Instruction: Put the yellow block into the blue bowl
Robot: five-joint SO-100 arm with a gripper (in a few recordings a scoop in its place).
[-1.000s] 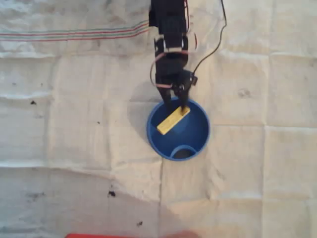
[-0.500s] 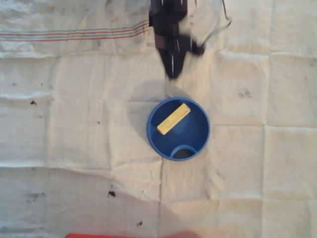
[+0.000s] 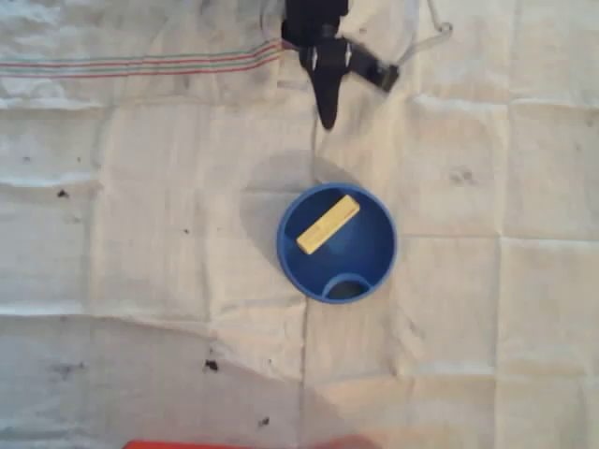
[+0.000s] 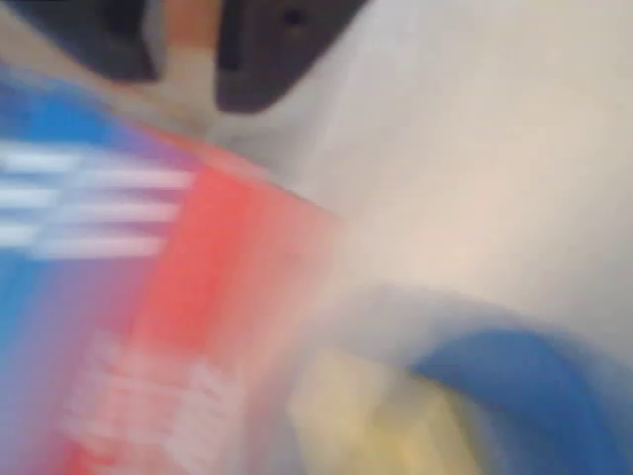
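Yellow block [image 3: 328, 224] lies at a slant inside the blue bowl [image 3: 374, 271], free of any grip, so the task looks done. The hand [image 3: 327, 112] sits well apart near the top edge of the overhead view, above the cloth-covered worktop [image 3: 140, 281]; whether its fingers are apart or together I cannot tell. No writing can be read; the wrist view is too blurred.

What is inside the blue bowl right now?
The yellow block lies diagonally inside the blue bowl, free of the gripper. The bowl floor beneath the block is covered.
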